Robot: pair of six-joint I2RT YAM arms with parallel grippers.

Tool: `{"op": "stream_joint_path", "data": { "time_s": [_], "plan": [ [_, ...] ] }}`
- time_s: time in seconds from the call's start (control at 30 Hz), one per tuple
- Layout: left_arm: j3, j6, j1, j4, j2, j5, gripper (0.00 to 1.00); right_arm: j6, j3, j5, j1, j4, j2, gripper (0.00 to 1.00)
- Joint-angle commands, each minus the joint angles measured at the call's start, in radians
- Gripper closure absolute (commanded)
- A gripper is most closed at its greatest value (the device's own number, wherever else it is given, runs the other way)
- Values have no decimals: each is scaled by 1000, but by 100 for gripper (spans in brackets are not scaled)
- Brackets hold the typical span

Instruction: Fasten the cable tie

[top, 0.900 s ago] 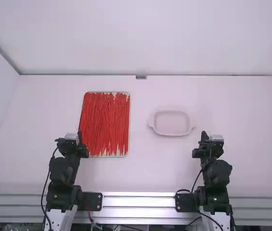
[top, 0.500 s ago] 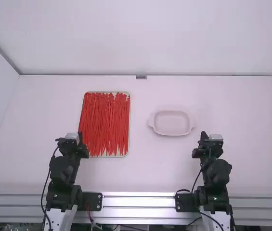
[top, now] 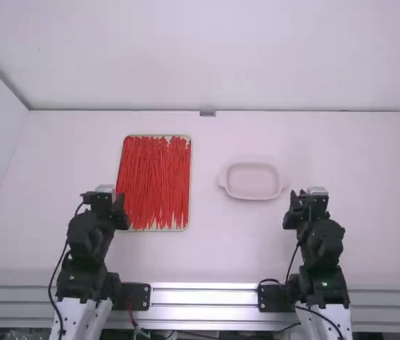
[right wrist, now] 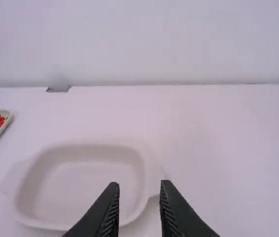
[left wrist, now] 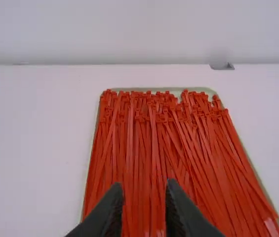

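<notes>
Both arms folded low by their bases, grippers empty.

Left gripper (left wrist: pixel 143 210): fingers a narrow gap apart with nothing between them, at the near end of the red cable ties (left wrist: pixel 164 148). The ties lie heaped lengthwise in a flat tray (top: pixel 156 229) left of centre on the table (top: pixel 313 142). Right gripper (right wrist: pixel 137 210): likewise slightly parted, facing a white dish (right wrist: pixel 75 150) right of the tray and apart from it. Single ties are hard to tell apart. The heap's near end is cut off behind the left fingers, and the dish's near rim is partly hidden behind the right ones.

Red plastic cable ties (top: pixel 154 182), glossy; matt white dish (top: pixel 252 180).
</notes>
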Motion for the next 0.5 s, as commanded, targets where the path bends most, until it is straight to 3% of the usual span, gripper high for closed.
{"op": "stream_joint_path", "data": {
  "time_s": [0.0, 0.47],
  "plan": [
    [73, -11, -8, -26, 66, 29, 72, 8, 77, 9, 15, -18, 62, 72],
    [407, -34, -19, -260, 447, 179, 43, 74, 386, 30, 83, -199, 420, 43]
  ]
}}
